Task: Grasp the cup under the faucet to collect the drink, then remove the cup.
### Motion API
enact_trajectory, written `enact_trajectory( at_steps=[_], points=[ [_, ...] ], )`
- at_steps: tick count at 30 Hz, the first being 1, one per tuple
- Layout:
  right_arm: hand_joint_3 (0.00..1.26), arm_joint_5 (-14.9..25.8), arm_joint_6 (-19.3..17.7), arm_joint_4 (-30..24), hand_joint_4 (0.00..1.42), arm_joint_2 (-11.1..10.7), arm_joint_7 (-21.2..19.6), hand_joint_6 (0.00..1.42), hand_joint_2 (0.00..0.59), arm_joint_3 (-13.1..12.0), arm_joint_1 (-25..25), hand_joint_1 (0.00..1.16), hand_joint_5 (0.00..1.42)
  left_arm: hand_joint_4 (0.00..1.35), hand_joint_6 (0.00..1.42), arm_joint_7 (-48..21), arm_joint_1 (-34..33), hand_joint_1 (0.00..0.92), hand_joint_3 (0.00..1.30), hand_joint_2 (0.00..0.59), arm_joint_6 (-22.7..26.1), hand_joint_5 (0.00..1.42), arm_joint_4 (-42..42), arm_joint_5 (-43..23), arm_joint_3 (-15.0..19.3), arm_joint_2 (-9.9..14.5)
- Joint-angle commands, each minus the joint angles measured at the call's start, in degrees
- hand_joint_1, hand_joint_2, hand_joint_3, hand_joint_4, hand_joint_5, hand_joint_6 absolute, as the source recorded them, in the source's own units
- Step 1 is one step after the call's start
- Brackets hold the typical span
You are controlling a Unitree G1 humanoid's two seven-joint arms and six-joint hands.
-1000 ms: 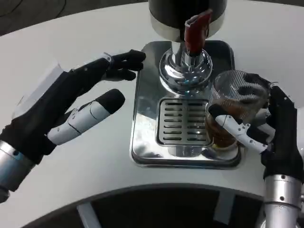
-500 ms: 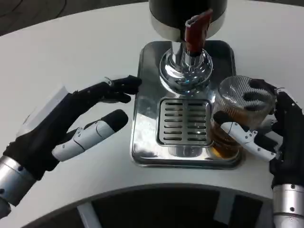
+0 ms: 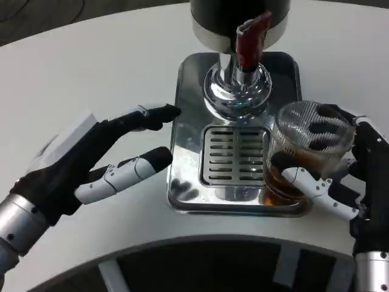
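Observation:
A clear ribbed cup with brown drink in its bottom is held above the right edge of the steel drip tray, to the right of the slotted grate. My right hand grips the cup, thumb across its front and fingers behind it. The faucet with its red lever hangs from the black dispenser above the chrome base; the cup is off to its right, not beneath it. My left hand is open above the table left of the tray, fingertips near the tray's left rim.
The white table extends left and behind. Its curved front edge runs just below the tray, with dark floor beyond. The dispenser body stands at the back centre.
My left hand has drawn back and down from beside the chrome base to the tray's left rim. My right hand has shifted the cup slightly right, toward the tray's right edge.

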Motion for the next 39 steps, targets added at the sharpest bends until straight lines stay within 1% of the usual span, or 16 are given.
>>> enact_trajectory(
  at_steps=[1,7,12,18,24,30,35,39],
  points=[
    [0.78,-0.20,-1.29,-2.85,0.94,0.79,0.37,1.20,0.142,1.22,1.83,0.92,1.18,0.21,0.18,0.78,0.07,0.000,0.25,0.130,-0.97,0.22,1.49,0.70,-0.34,0.83],
    [0.79,-0.56,-1.92,-5.17,0.95,0.77,1.25,1.22,0.143,2.42,3.13,0.93,1.19,0.19,0.16,0.72,-0.45,0.000,0.24,0.131,-0.41,0.20,1.38,2.48,-0.97,1.87],
    [0.80,-1.08,-2.57,-8.10,0.95,0.54,2.21,1.23,0.143,3.85,5.15,0.92,1.19,0.13,0.13,0.05,-0.81,0.000,0.19,0.126,0.91,0.14,0.46,4.70,-1.82,3.29],
    [0.80,-1.22,-2.80,-11.07,0.96,0.41,3.53,1.25,0.142,4.99,6.97,0.92,1.21,0.06,0.10,-0.51,-0.53,0.000,0.15,0.126,1.81,0.08,-0.56,5.79,-2.82,4.32],
    [0.81,-1.23,-2.70,-13.32,0.97,0.39,4.96,1.25,0.142,6.22,7.86,0.92,1.21,0.03,0.09,-1.47,0.66,0.000,0.13,0.120,2.62,0.06,-3.07,5.69,-3.08,5.39],
    [0.81,-1.07,-2.57,-14.07,0.97,0.13,6.23,1.25,0.144,6.92,7.88,0.92,1.21,0.01,0.08,-2.51,1.97,0.000,0.11,0.118,3.25,0.03,-5.55,5.25,-2.61,6.38],
    [0.82,-0.73,-2.68,-14.18,0.98,-0.28,7.90,1.27,0.145,7.90,7.90,0.93,1.21,0.01,0.07,-3.19,4.39,0.000,0.11,0.116,3.47,0.03,-8.48,4.71,-1.30,7.56],
    [0.82,-0.37,-2.83,-14.15,0.98,-0.65,8.95,1.27,0.145,8.29,7.80,0.93,1.21,0.00,0.06,-3.35,6.22,0.000,0.08,0.115,3.84,0.01,-10.64,4.60,0.04,8.77]
  ],
)
